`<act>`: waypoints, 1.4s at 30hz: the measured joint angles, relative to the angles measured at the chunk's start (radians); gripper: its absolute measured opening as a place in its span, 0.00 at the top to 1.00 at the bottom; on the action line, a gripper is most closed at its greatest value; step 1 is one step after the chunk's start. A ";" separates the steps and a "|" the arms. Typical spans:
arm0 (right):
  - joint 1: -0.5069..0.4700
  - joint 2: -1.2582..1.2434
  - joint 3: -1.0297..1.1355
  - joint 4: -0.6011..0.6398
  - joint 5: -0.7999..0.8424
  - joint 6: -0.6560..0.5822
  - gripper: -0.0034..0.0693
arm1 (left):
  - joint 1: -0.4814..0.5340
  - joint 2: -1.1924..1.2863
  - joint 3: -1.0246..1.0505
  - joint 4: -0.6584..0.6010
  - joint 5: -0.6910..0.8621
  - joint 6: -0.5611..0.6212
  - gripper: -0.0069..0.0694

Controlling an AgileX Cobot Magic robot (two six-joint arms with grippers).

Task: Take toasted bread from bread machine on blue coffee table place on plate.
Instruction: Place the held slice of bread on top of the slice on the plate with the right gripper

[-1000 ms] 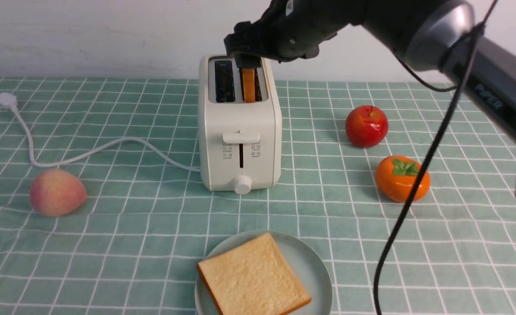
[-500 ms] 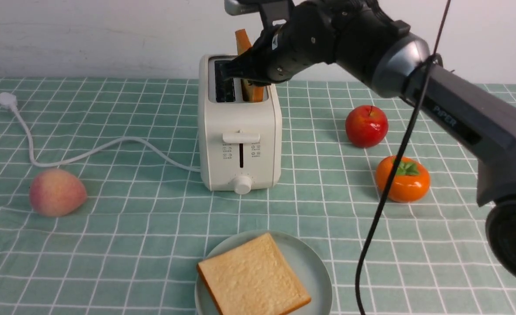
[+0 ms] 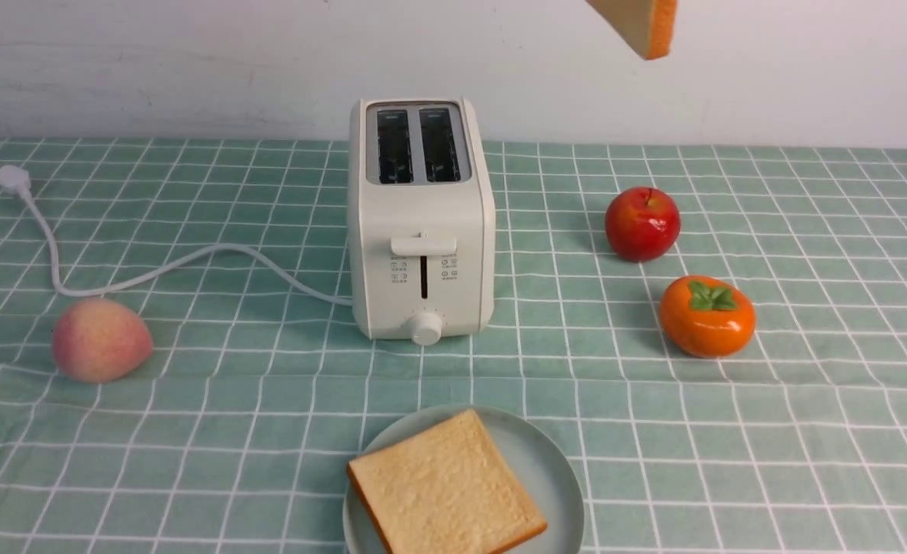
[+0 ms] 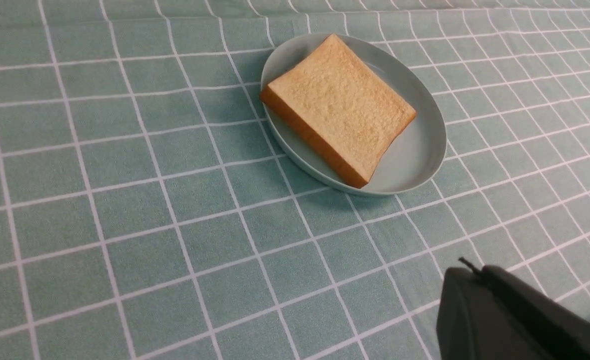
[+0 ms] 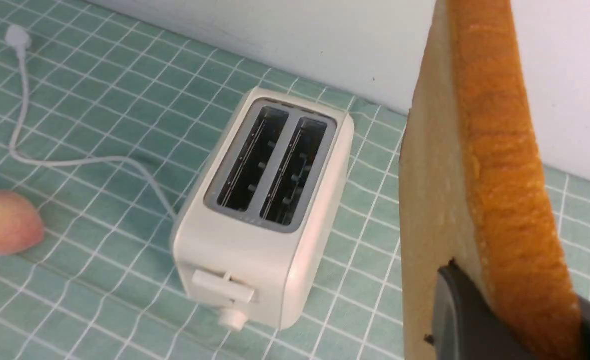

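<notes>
Right claw (image 5: 520,325): clenched on the lifted toast slice (image 5: 495,150), with one dark finger (image 5: 455,310) pressed to the pale face and the other behind the crust side; itself outside the front view.
Lifted toast slice: upright in the right claw, orange-brown crust edge turned to the wrist camera; clear of the bread machine, high in the air, with only one corner showing at the top edge of the front view.
Left claw (image 4: 495,315): only a dark piece visible, low over the tabletop (image 3: 191,431); clenched.
Bread machine (image 3: 422,219): well below the right claw and off to its left; standing upright, both slots empty, lever and round knob facing the robot.
Plate (image 3: 557,469): ahead of the left claw, apart from it; far below the right claw, nearer the robot than the bread machine.
Plated toast slice (image 3: 445,488): lying flat on the plate, grainy face up, corners reaching toward the rim; ahead of the left claw.
Cord (image 3: 191,258): white, curving from the bread machine's left side to a plug (image 3: 13,178); far left of the right claw.
Peach (image 3: 101,338): on the tabletop, below and far left of the right claw.
Apple (image 3: 643,223): on the tabletop well below the right claw, right of the bread machine.
Persimmon (image 3: 707,315): just beside the apple, nearer the robot.
</notes>
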 joint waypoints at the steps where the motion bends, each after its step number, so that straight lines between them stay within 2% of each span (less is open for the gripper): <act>1: 0.000 -0.020 0.035 0.027 0.002 -0.001 0.82 | 0.000 0.000 0.000 0.000 0.000 0.000 0.93; 3: 0.000 -0.058 0.143 0.112 0.004 -0.012 0.82 | 0.000 0.000 0.000 0.000 0.000 0.000 0.93; 4: 0.000 -0.058 0.143 0.112 0.004 -0.012 0.82 | 0.000 0.000 0.000 0.000 0.000 0.000 0.93; 5: 0.000 -0.077 0.255 0.209 0.005 -0.036 0.82 | 0.000 0.000 0.000 0.000 0.000 0.000 0.93; 11: 0.000 -0.056 0.610 0.545 0.003 -0.196 0.82 | 0.000 0.000 0.000 0.000 0.000 0.000 0.93; 12: 0.000 -0.054 0.620 0.556 0.002 -0.203 0.82 | 0.000 0.000 0.000 0.000 0.000 0.000 0.93; 13: -0.001 -0.030 0.701 0.644 -0.002 -0.267 0.82 | 0.000 0.000 0.000 0.000 0.000 0.000 0.93; 18: -0.013 0.030 0.803 0.787 -0.016 -0.384 0.82 | 0.000 0.000 0.000 0.000 0.006 0.000 0.93; 32: -0.021 0.170 0.813 0.803 -0.067 -0.419 0.82 | 0.000 0.000 0.000 -0.004 0.032 0.000 0.93; 37: -0.021 0.174 0.813 0.751 -0.102 -0.419 0.69 | 0.000 0.000 0.000 -0.004 0.044 0.000 0.93; 38: -0.021 0.174 0.813 0.732 -0.104 -0.419 0.60 | 0.000 0.000 0.000 -0.004 0.046 0.000 0.93; 39: -0.021 0.174 0.813 0.717 -0.105 -0.419 0.55 | 0.000 0.000 0.000 -0.004 0.047 0.000 0.93; 40: -0.021 0.174 0.813 0.714 -0.105 -0.419 0.53 | 0.000 0.000 0.000 -0.004 0.047 0.000 0.93; 41: -0.021 0.174 0.805 0.677 -0.097 -0.419 0.43 | 0.000 0.000 0.000 -0.004 0.047 0.000 0.93; 42: -0.021 0.174 0.797 0.647 -0.088 -0.419 0.40 | 0.000 0.000 0.000 -0.004 0.048 0.000 0.93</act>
